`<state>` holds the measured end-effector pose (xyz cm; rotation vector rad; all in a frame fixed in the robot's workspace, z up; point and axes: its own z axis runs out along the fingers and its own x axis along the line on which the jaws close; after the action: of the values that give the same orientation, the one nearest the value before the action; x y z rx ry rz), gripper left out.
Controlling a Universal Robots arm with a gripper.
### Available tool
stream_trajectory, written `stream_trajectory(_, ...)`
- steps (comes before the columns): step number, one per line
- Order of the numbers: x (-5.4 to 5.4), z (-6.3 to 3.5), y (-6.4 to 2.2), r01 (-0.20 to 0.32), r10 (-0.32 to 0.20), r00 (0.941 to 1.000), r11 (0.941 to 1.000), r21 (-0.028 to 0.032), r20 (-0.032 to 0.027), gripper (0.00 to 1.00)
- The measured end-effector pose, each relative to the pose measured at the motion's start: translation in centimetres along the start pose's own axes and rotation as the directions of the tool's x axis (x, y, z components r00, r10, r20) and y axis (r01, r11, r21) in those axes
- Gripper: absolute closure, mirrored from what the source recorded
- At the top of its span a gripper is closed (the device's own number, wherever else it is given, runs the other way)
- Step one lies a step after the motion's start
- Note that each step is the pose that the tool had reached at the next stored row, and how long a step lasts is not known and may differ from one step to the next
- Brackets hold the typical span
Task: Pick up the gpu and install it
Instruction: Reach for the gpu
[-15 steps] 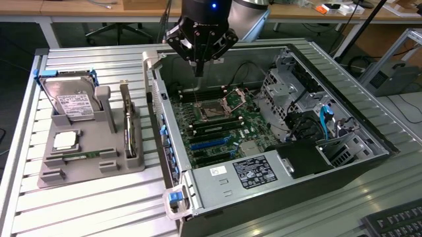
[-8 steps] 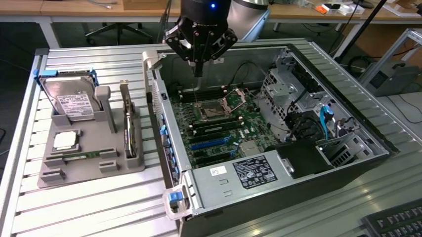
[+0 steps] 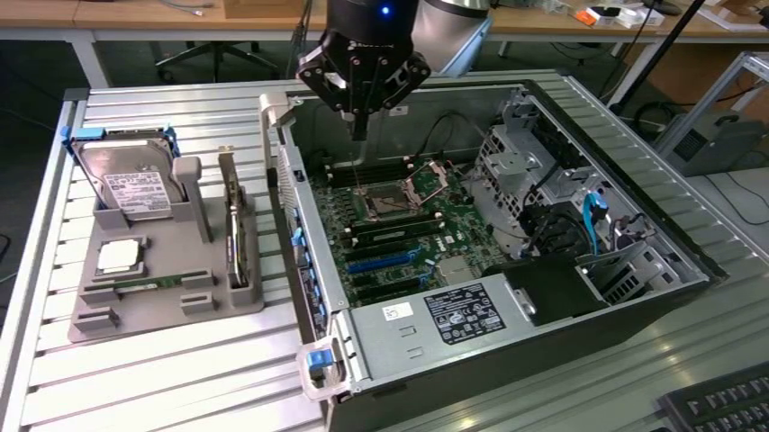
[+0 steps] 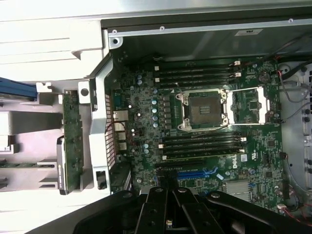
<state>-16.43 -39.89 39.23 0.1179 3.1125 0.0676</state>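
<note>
The gpu [image 3: 236, 225] stands on its long edge in a slot of the grey holder [image 3: 157, 319], on the exterior view's left of the open computer case [image 3: 505, 270]. In the wrist view the gpu [image 4: 71, 141] appears edge-on beside the case's rear wall, with its metal bracket at one end. My gripper [image 3: 357, 131] hangs over the back part of the motherboard [image 3: 397, 225], well apart from the card. Its fingers [image 4: 157, 207] are shut together with nothing between them. The blue expansion slot [image 4: 195, 173] lies on the board well below the fingers.
The holder also carries a hard drive [image 3: 135, 184], a processor chip [image 3: 118, 256] and a green memory stick [image 3: 150, 285]. Inside the case are the open processor socket [image 4: 201, 109], the power supply [image 3: 463, 315] and drive cages [image 3: 541, 171]. A keyboard [image 3: 721, 405] lies at the near corner.
</note>
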Motion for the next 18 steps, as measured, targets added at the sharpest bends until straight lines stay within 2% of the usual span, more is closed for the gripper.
stream_trajectory(18,0.42,0.01,-0.03,0.0,0.0,1.0,1.0,0.0,0.0,0.89)
